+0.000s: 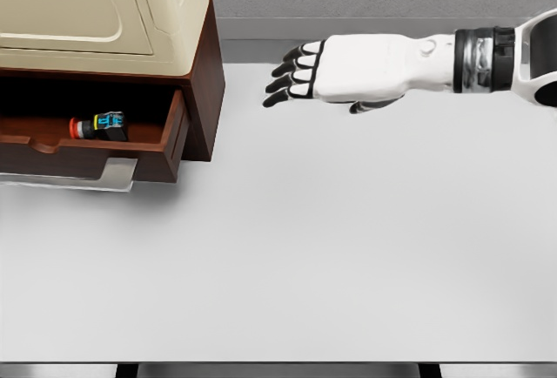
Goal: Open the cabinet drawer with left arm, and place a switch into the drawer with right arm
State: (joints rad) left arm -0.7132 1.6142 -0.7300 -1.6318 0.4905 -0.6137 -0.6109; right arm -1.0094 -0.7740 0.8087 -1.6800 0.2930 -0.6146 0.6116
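A brown wooden cabinet (202, 82) with a cream top stands at the upper left of the white table. Its drawer (96, 156) is pulled out toward me. Inside the drawer lies the switch (102, 125), a small black part with a red button end and blue and yellow marks. My right hand (291, 73) hovers over the table to the right of the cabinet, palm down, fingers spread and pointing left, holding nothing. It is clear of the cabinet and drawer. The left arm does not show.
The white table (305, 247) stretches from the cabinet to the front edge at the bottom. A grey wall runs along the back. A pale metal plate (117, 176) shows under the drawer front.
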